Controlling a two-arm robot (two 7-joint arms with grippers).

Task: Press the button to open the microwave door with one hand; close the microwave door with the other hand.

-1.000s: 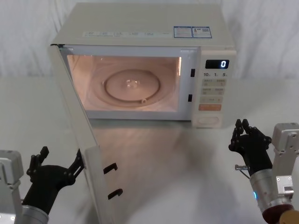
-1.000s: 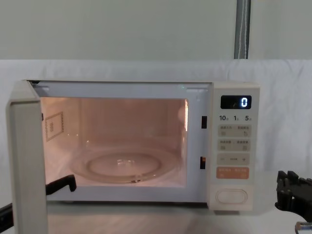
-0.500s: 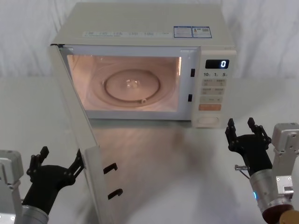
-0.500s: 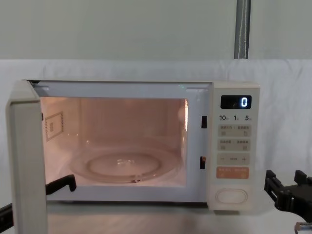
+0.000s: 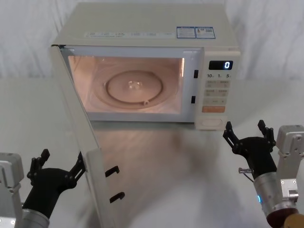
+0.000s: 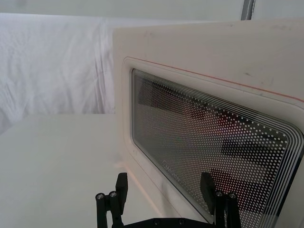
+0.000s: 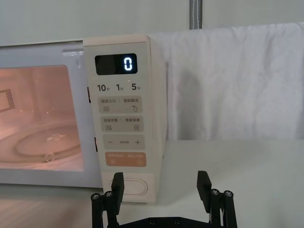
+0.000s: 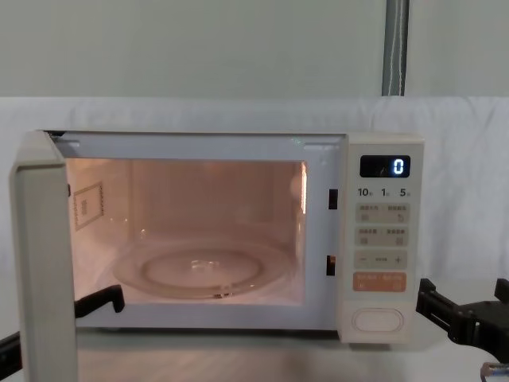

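door (image 5: 78,137) of the microwave (image 5: 147,33) stands swung fully out on its left hinge, cavity lit, glass plate (image 5: 134,87) bare inside. opening step judged complete; closing step not yet done.

right gripper (image 5: 247,134) sits low on the table (image 5: 190,166), just in front of and slightly right of the control panel (image 5: 218,92), fingers spread wide and holding nothing. the button (image 5: 211,123) lies at the foot of that panel, close ahead of this gripper but not touched.

left gripper (image 5: 57,166) rests beside the outer face of the door near its free edge, fingers wide apart, nothing held. its right fingertip looks close to or touching the door edge; contact cannot be confirmed. in the left wrist view the dotted window (image 6: 213,142) lies directly ahead of the fingers (image 6: 121,183).

risks noted:
- open fingers may straddle or snag the door edge, so the push twists the door rather than swinging it.
- a push applied low and near the edge may slide off as the door turns.
- a hard push could shift the whole microwave on the table.
- latch hooks (image 5: 114,183) may fail to seat if the push stops short.
- right gripper so near the button could bump it and release the door again.
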